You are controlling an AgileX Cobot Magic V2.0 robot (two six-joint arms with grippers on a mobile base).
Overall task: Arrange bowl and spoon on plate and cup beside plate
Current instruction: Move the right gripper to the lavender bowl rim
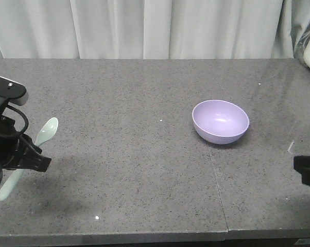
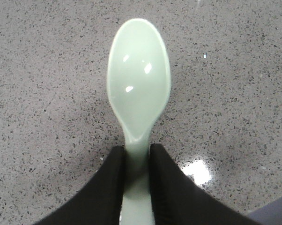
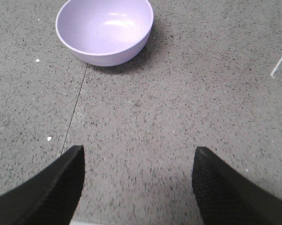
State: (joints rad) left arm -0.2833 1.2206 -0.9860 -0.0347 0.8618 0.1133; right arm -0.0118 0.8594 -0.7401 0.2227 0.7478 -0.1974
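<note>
Far to the left of the small lavender-purple plastic bowl [image 1: 220,121], your left gripper [image 2: 137,157] is clamped on the flat handle of the short pale mint-green plastic spoon [image 2: 138,79]. The spoon's oval head points away from the fingers, hollow side up, over the grey speckled stone tabletop [image 1: 134,98]. The bowl stands upright. To the bowl's right and nearer the front edge, your right gripper [image 3: 138,161] has its jaws spread wide, gripping nothing, well apart from the bowl.

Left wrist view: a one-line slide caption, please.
Left gripper shut on the handle of the mint-green spoon, head pointing away, against speckled grey countertop.
</note>
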